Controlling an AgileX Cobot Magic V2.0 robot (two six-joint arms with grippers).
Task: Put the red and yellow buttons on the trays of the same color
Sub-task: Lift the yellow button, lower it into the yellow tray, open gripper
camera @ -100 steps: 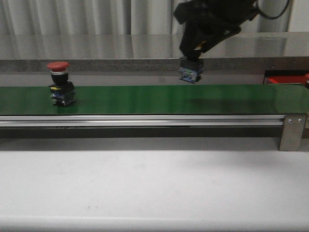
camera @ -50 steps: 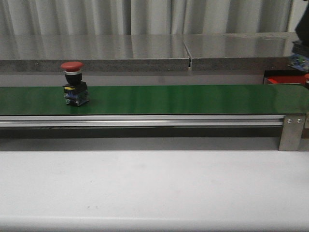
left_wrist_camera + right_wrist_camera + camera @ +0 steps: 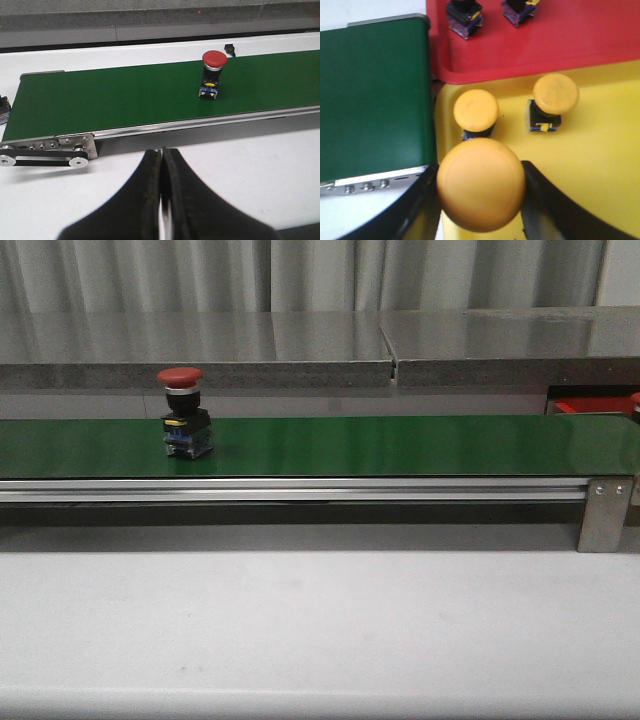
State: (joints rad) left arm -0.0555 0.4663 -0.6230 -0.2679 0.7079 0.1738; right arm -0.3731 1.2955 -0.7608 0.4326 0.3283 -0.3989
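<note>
Yellow button point(image 3: 481, 184) is sitting gripped in the right hand point(image 3: 480, 200), hanging over the yellow tray point(image 3: 600, 165) near its corner by the green belt point(image 3: 370, 95). Two more yellow ones are resting in that tray. Red button point(image 3: 184, 412) is standing upright on the belt. Left hand point(image 3: 162, 200) is pinched closed, holding nothing.

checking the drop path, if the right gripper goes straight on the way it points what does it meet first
Likely the yellow tray. The right gripper, shut on a yellow button, points down over the tray's near edge, close to another button; depth is unclear.
</note>
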